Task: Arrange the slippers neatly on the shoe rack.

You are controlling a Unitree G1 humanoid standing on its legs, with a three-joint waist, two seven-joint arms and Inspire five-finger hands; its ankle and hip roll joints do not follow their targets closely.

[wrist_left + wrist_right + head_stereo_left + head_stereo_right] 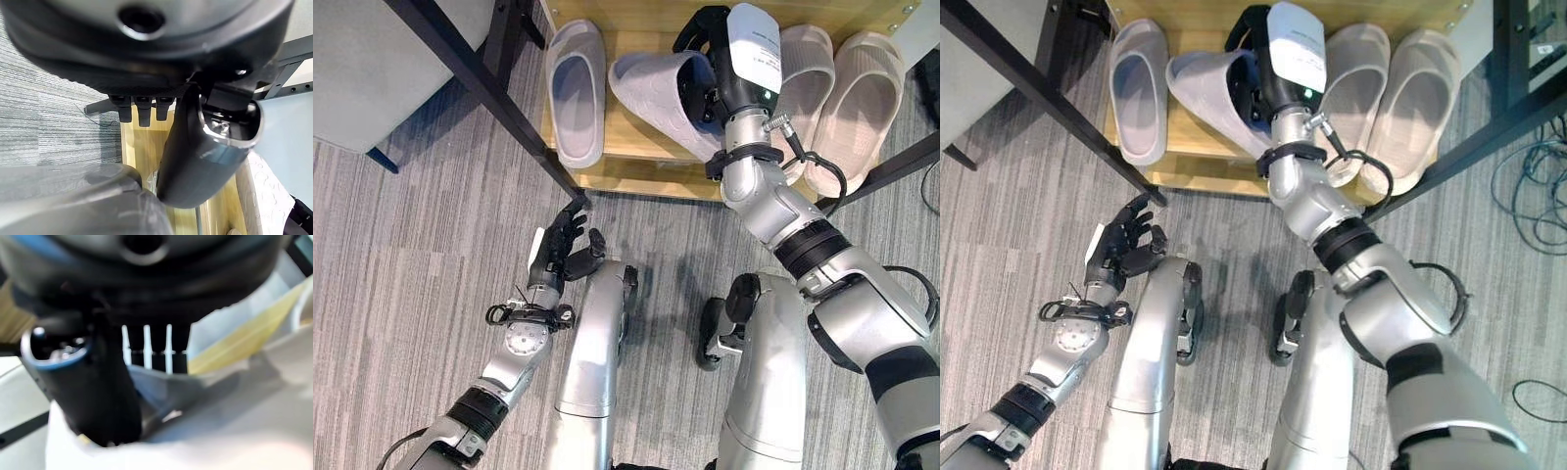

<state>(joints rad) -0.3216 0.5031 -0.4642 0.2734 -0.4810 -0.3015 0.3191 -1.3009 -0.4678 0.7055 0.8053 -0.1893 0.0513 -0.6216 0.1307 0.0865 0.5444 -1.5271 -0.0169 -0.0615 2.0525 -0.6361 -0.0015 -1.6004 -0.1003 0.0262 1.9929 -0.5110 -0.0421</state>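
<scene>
Right hand (705,73): clenched on grey slipper (656,93), held tilted over shoe rack (626,147).
Left hand (560,250): fingers relaxed, nothing held.

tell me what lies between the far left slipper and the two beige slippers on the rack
A grey slipper, tilted askew, held by the right hand. Both eye views show it, with the left slipper and beige pair on either side.

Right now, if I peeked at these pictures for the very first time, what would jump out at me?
The right hand catches the eye first: its fingers grip a grey slipper lying crooked on the wooden shoe rack. Around it sit one grey slipper on the left and two beige slippers on the right. The left hand hangs open over the striped carpet, holding nothing.
</scene>
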